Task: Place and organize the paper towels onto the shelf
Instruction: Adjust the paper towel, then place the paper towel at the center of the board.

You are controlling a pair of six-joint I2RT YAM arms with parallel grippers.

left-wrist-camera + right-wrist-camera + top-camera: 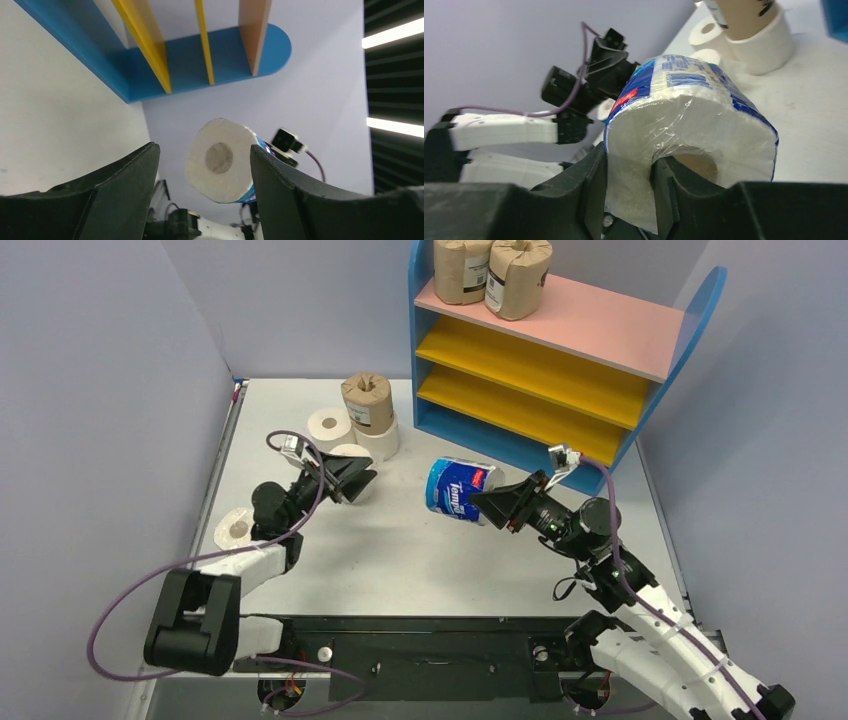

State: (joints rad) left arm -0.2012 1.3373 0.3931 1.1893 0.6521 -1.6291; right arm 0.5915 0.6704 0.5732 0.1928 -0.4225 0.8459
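Note:
My right gripper [497, 503] is shut on a blue-and-white Tempo roll [459, 489], held in the air above the table in front of the shelf [560, 345]. In the right wrist view one finger is inside the core and one is outside, pinching the wall of the roll [689, 100]. My left gripper [352, 478] is open and empty, pointing at that roll [220, 160]. Two brown-wrapped rolls [462, 268] [517, 278] stand on the pink top board. A third brown roll [367, 401] sits on a white roll [380, 442].
Plain white rolls lie on the table: one [329, 424] behind my left gripper, one [345, 452] partly hidden by it, one [236, 529] at the left edge beside the left arm. Both yellow boards [520, 370] hold nothing. Grey walls close in left and right.

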